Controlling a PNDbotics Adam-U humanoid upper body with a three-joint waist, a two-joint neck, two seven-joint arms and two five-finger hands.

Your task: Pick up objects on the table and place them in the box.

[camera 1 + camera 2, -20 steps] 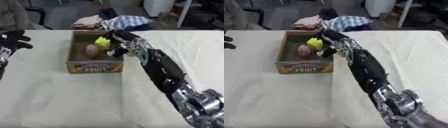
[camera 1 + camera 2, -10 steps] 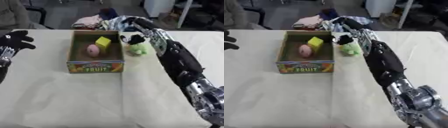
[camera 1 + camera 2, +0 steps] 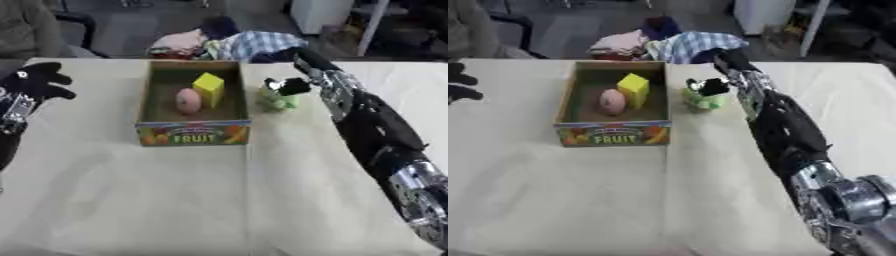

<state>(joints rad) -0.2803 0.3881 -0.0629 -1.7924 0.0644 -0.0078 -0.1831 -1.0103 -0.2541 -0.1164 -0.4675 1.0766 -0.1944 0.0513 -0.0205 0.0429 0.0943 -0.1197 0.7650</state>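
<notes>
Left eye view: box reads "FRUIT"; right hand is open above green object, not yet grasping it.

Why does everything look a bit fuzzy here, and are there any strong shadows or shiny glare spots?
Left eye view: soft all over; the right hand by the green object is smeared, and the box lettering is only just readable. Right eye view: equally soft, with the lower arm near the corner most blurred. Light is even on the table in both: only faint shadows, no glare spots.
</notes>
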